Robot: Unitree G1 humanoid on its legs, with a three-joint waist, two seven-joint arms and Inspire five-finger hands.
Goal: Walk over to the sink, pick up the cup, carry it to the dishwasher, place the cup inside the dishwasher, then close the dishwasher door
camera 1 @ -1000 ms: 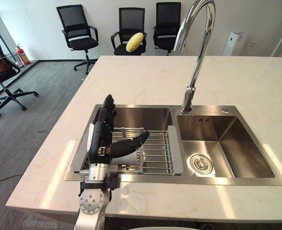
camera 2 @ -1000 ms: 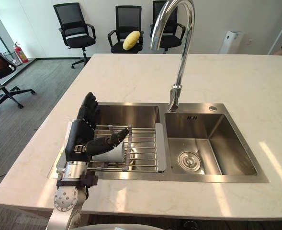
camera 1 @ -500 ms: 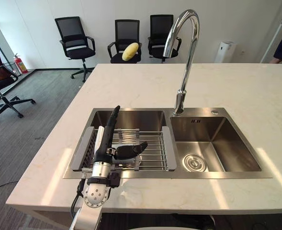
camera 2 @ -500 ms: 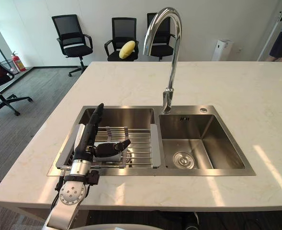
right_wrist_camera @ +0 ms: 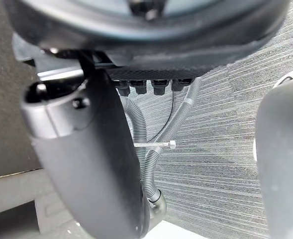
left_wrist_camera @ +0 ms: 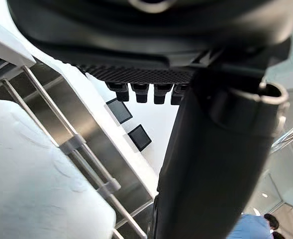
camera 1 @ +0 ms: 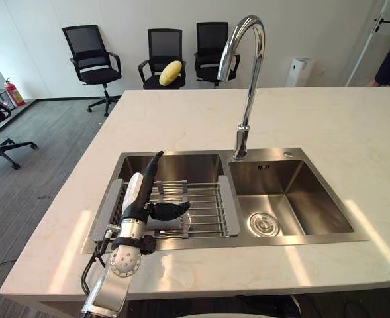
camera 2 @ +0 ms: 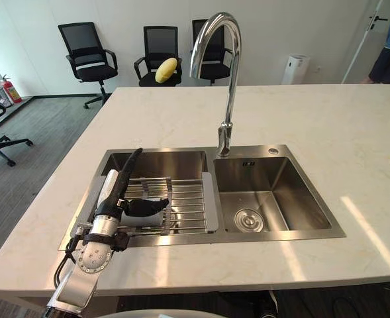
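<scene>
Cup (left_wrist_camera: pixel 37 184) sits on the wire rack (camera 1: pixel 208 205) in the left bowl of the sink (camera 1: pixel 281 240). In the head views it is mostly hidden and shows as a pale patch under the thumb. The left wrist view shows more: a big white round side, very close, with the thin bars of the rack running past it.

The left hand (camera 1: pixel 136 199) is over the rack, just above the cup. Its fingers (camera 1: pixel 153 165) are straight and close together and point toward the far end of the bowl. The thumb (camera 1: pixel 171 209) sticks out sideways over the top of the cup. From these views it is hard to tell if the thumb touches the cup. The hand is not closed around it.

The right hand (right_wrist_camera: pixel 146 35) shows in its own wrist view, down low over the grey carpet floor (right_wrist_camera: pixel 226 149). Its fingers look straight and hold nothing.

The head views also show a tall shiny tap (camera 1: pixel 247 79) between the two bowls, and the pale stone counter (camera 1: pixel 327 119) all around the sink. Black office chairs (camera 1: pixel 89 56) stand by the far wall. One has a yellow thing (camera 1: pixel 170 73) on it. A person in blue (camera 2: pixel 388 53) stands at the far right edge.
</scene>
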